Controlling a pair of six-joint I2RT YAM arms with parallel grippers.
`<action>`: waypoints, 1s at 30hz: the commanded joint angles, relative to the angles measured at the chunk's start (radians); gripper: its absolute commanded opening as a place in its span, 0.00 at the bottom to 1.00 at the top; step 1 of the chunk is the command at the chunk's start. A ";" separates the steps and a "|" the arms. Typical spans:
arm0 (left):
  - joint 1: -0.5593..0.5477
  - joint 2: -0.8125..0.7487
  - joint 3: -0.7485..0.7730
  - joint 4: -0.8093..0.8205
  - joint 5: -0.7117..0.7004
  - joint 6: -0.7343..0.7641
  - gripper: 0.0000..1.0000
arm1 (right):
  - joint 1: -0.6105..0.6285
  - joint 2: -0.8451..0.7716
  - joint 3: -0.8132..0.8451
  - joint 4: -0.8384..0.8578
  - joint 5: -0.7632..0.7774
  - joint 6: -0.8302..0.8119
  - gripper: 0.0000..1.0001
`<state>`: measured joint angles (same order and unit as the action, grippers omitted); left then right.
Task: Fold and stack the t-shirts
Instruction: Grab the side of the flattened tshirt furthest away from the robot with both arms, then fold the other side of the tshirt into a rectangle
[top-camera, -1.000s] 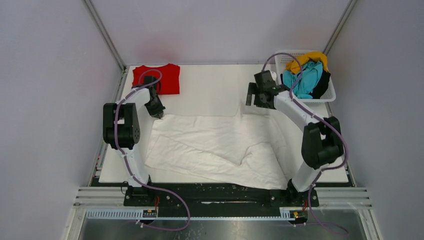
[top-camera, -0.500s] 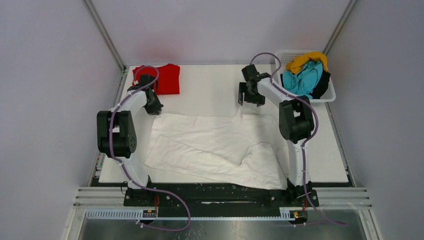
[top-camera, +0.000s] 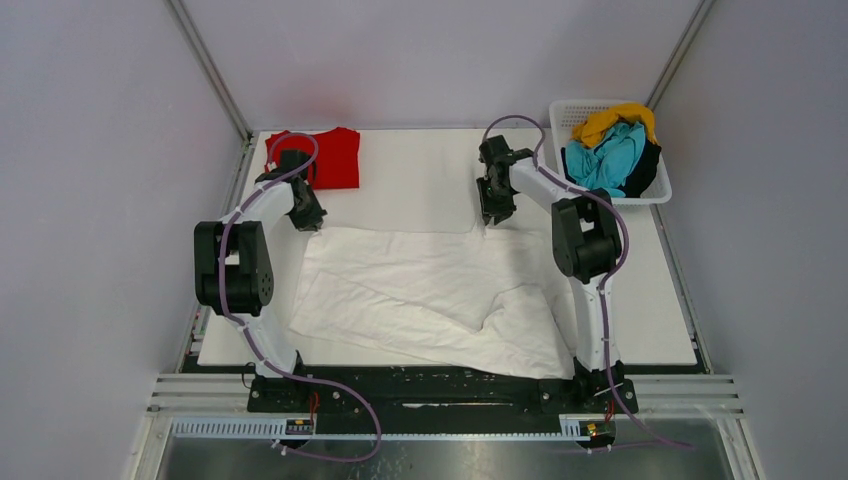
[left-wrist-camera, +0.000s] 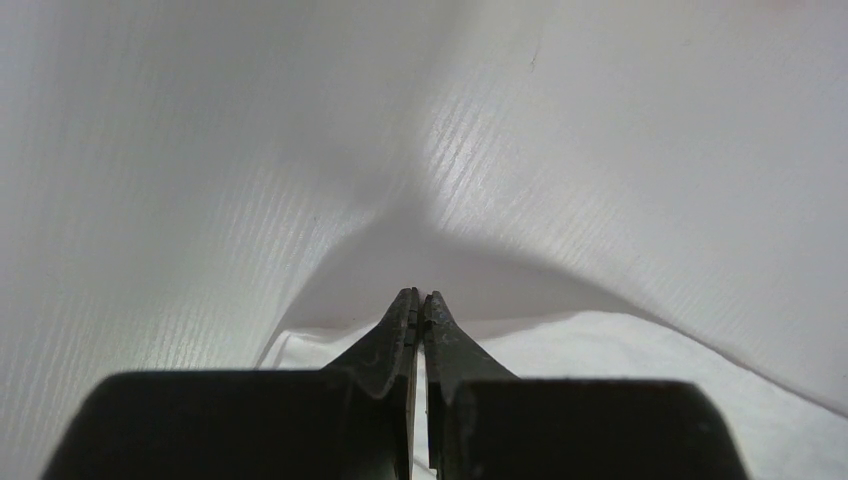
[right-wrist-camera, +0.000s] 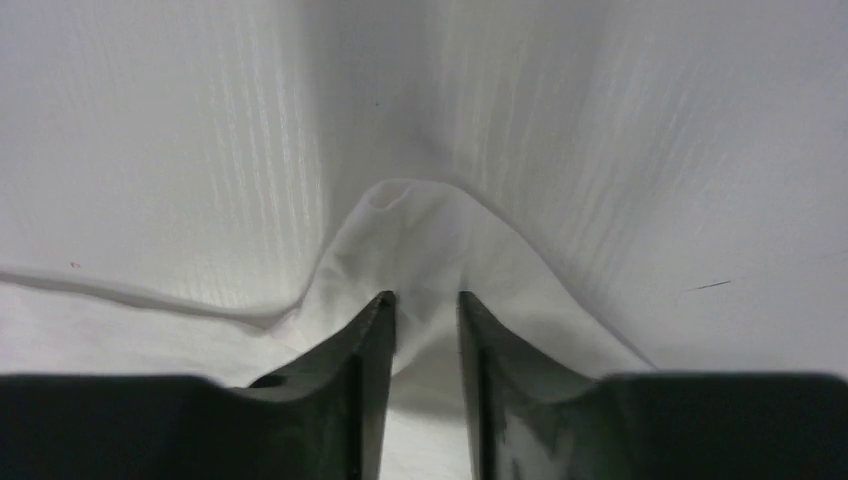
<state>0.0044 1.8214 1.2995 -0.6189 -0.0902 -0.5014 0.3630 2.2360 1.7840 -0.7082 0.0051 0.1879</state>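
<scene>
A white t-shirt (top-camera: 430, 285) lies spread and rumpled across the middle of the table. My left gripper (top-camera: 312, 222) is at its far left corner; in the left wrist view the gripper (left-wrist-camera: 420, 293) is shut, pinching the white cloth's edge (left-wrist-camera: 620, 350). My right gripper (top-camera: 492, 215) is down on the far edge, right of the middle. Its jaws (right-wrist-camera: 425, 297) stand partly apart, with a bunched peak of white cloth (right-wrist-camera: 410, 230) between them. A folded red t-shirt (top-camera: 335, 160) rests at the far left of the table.
A white lattice basket (top-camera: 658, 195) at the far right corner holds teal (top-camera: 610, 160), yellow (top-camera: 615, 120) and black (top-camera: 648, 165) shirts. Grey walls and metal posts enclose the table. The black rail with the arm bases runs along the near edge.
My right gripper has moved left and down from near the basket onto the white shirt's far edge, right of the middle, and its jaws have narrowed. My left gripper stays shut and has shifted slightly.
</scene>
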 joint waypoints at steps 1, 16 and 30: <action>0.000 -0.020 0.007 0.027 -0.032 -0.008 0.00 | 0.010 0.026 0.038 -0.030 -0.011 -0.050 0.27; 0.008 0.010 0.108 0.028 -0.044 0.015 0.00 | 0.020 -0.009 0.205 -0.010 -0.073 -0.295 0.00; 0.008 -0.163 -0.108 0.103 -0.037 0.019 0.00 | 0.187 -0.449 -0.436 0.235 0.218 -0.209 0.00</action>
<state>0.0078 1.7638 1.2411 -0.5762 -0.1135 -0.4934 0.4934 1.9514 1.4559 -0.5438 0.0814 -0.0769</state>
